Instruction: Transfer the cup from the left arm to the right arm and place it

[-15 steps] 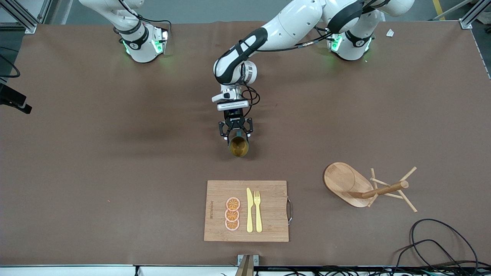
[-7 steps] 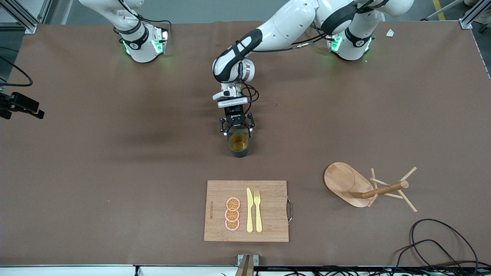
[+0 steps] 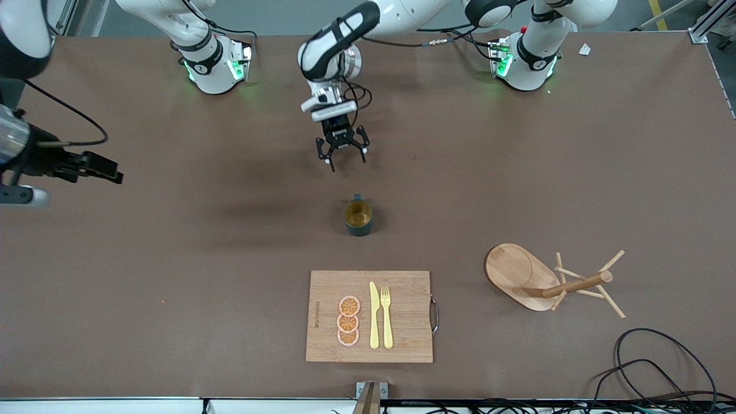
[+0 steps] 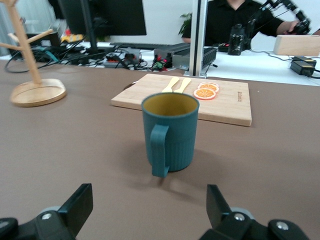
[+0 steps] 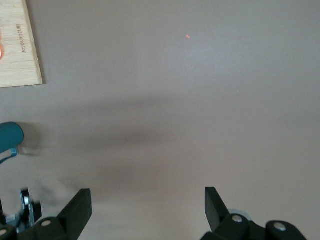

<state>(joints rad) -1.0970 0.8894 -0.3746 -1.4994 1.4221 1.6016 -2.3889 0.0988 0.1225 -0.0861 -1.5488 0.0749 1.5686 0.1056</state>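
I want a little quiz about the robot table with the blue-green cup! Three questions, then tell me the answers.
1. True or false: the left gripper is holding the cup.
2. What lies on the cutting board beside the orange slices? A) a spoon B) a yellow knife and fork C) a second cup
3. Fill in: the cup stands ___ on the table.

Key:
1. False; its fingers are open and apart from the cup.
2. B
3. upright

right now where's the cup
In the front view the cup stands upright on the table's middle, farther from the camera than the cutting board, with the left gripper open and apart from it.
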